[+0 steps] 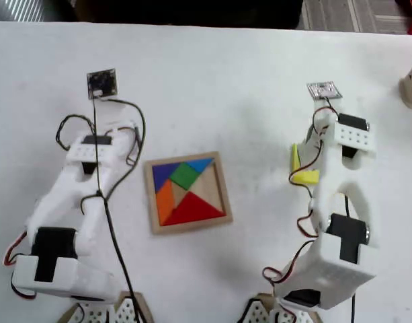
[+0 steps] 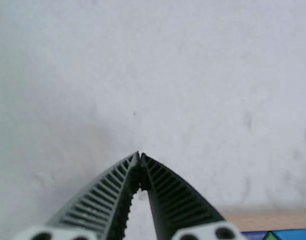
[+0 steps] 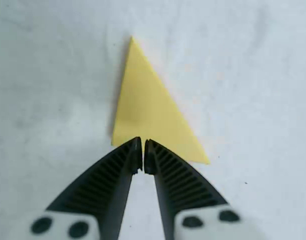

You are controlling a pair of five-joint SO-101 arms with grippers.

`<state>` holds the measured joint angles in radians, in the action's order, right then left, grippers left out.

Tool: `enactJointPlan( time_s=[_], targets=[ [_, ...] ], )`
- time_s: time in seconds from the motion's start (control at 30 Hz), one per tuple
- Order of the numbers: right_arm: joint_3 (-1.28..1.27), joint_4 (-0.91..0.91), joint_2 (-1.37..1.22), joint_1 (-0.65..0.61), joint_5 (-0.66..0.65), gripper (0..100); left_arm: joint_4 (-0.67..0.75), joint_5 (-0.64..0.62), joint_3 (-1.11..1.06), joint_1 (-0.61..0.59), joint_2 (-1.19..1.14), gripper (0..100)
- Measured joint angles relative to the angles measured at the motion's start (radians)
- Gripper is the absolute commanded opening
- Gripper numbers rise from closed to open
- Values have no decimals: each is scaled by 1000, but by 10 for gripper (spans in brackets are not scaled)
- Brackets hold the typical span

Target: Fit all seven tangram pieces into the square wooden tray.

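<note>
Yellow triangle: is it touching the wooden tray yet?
Apart. The high view shows the yellow triangle lying well off the wooden tray, with bare white table between them.

White table (image 1: 226, 81), perhaps grey floor (image 1: 340, 13) behind

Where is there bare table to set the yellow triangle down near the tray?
Bare table runs between the wooden tray and the right arm, and in a wide strip beyond the tray toward the far edge. It is crowded left of the tray, where the left arm and its cables sit close, and around the yellow triangle by the right arm.
</note>
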<state>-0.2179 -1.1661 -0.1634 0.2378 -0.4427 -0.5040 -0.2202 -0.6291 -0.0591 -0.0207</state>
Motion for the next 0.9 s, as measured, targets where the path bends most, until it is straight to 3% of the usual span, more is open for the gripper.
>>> enactJointPlan(
  time_s=[0.2,0.53,0.9],
  targets=[
    [0,-133,6,0,-190,30,0,0,0,0,0,26],
    [0,-236,6,3,-428,307,0,0,0,0,0,27],
    [-61,-109,6,-103,-446,265,17,0,71,2,-109,24]
  ],
)
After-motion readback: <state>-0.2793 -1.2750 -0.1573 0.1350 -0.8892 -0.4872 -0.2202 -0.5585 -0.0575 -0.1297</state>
